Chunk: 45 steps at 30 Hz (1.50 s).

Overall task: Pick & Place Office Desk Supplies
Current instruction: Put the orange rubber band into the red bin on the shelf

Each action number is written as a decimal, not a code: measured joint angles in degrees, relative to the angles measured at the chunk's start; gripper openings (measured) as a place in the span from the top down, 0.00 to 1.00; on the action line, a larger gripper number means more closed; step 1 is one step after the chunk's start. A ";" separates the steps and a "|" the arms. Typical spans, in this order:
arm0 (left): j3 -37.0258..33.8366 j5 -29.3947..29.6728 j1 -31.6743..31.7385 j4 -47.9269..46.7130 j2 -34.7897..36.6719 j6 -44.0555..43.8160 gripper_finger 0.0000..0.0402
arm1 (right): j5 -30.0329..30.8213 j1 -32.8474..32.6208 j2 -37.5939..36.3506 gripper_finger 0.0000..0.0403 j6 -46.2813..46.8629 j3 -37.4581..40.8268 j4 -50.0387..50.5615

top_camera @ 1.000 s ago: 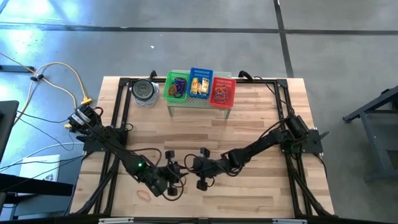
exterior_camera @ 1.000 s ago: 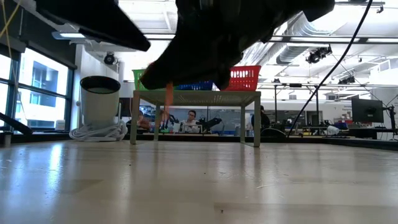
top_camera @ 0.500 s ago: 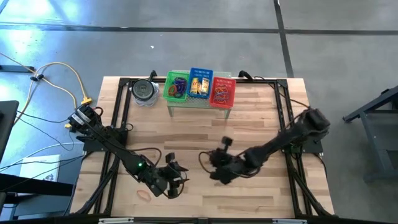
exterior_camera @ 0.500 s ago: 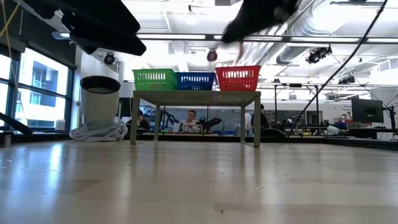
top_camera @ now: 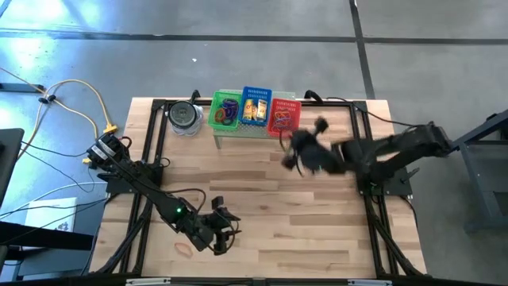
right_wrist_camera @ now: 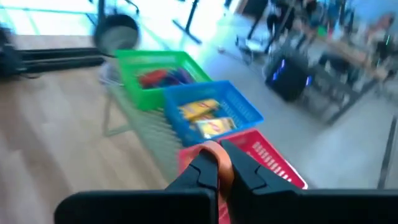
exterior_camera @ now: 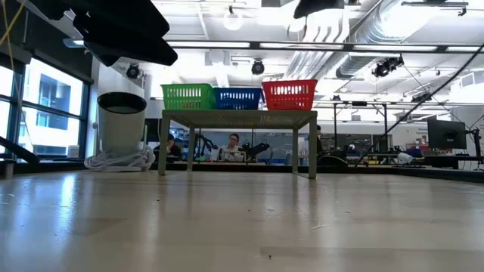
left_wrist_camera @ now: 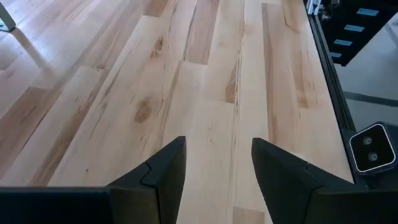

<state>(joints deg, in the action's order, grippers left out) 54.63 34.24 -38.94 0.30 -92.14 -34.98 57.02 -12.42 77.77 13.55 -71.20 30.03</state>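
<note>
My right gripper (right_wrist_camera: 219, 167) is shut on a thin orange band loop (right_wrist_camera: 214, 148), one of the office desk supplies. It hovers high over the table next to the red basket (top_camera: 284, 117); the high view shows it blurred (top_camera: 292, 153). The green basket (right_wrist_camera: 158, 74) holds coloured loops, the blue basket (right_wrist_camera: 211, 115) yellow pieces, and the red basket (right_wrist_camera: 273, 165) loops of mixed colours. My left gripper (left_wrist_camera: 217, 163) stands open over bare wood near the table's front edge (top_camera: 225, 230), with nothing between its fingers. My right gripper pinches the orange band between its two fingertips; a curved stretch of the loop (right_wrist_camera: 222, 168) shows at and just past the tips. The band is lifted clear of the table, above the near side of the baskets.
The three baskets stand side by side on a small low stand (top_camera: 254, 133) at the table's far edge, seen level in the low view (exterior_camera: 237, 119). A round grey tin (top_camera: 184, 117) sits left of it. Bare wood (top_camera: 317, 214) lies between the arms.
My right gripper, shut on the orange band, has risen from the table's near middle beside my left gripper. It has swung up and toward the far edge, to the red basket, tipping from steeply down to nearly level. The band has been lifted clear with it.
</note>
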 joint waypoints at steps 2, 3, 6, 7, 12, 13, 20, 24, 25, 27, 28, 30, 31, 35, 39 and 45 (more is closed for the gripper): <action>0.00 0.00 0.00 0.00 0.01 0.00 0.56 | -6.06 6.30 -0.10 0.99 0.10 0.00 -0.12; 0.00 0.00 0.00 0.00 0.00 0.00 0.56 | -9.49 9.60 -0.08 0.99 0.55 0.00 0.01; 0.00 0.00 -0.11 -0.04 0.00 0.00 0.56 | -18.86 17.68 1.89 0.99 2.68 0.00 -1.10; 0.00 0.04 -0.20 -0.04 0.00 0.00 0.56 | -21.64 19.65 2.82 0.99 3.31 0.00 -2.23; 0.00 0.02 -0.28 -0.32 0.00 0.02 0.56 | -25.60 25.91 6.47 0.99 5.36 0.02 -4.38; 0.00 0.03 -0.28 -0.33 0.00 0.02 0.56 | -25.22 26.82 6.88 0.98 5.95 0.02 -4.14; 0.00 0.04 -0.81 -0.64 0.00 0.02 0.56 | -25.59 28.04 7.96 0.77 7.22 0.02 -4.84; 0.00 0.04 -1.09 -0.68 0.00 -0.32 0.56 | -21.82 26.74 7.96 0.60 9.06 0.02 -7.23; 0.00 0.04 -1.07 -0.70 0.00 -0.50 0.56 | -21.36 26.38 7.96 0.56 8.82 0.02 -7.69; 0.00 0.04 -1.07 -0.68 0.00 -0.90 0.56 | -21.38 25.70 7.96 0.49 6.83 0.02 -7.50; 0.00 0.04 -1.05 -0.68 0.00 -0.92 0.56 | -21.42 25.29 7.96 0.46 5.85 0.02 -7.52; 0.00 0.07 -1.05 -0.70 0.00 -0.94 0.56 | -21.46 24.66 7.96 0.41 4.51 0.02 -7.54; 0.00 0.07 -1.05 -0.66 0.00 -0.94 0.56 | -21.47 24.46 7.96 0.39 4.34 0.02 -7.54; 0.00 0.07 -1.05 -0.66 0.00 -1.07 0.56 | -21.30 24.15 7.96 0.33 4.70 0.02 -7.41; 0.00 0.07 -1.05 -0.66 0.00 -1.07 0.56 | -21.14 24.15 7.96 0.31 4.80 0.02 -6.91; 0.00 -6.20 -1.05 -0.96 0.00 -1.71 0.56 | -18.64 23.83 6.50 0.32 4.64 0.02 -6.65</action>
<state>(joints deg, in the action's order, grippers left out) 54.63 28.04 -39.99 -0.66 -92.14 -36.69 38.38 11.41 84.27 18.19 -71.18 23.38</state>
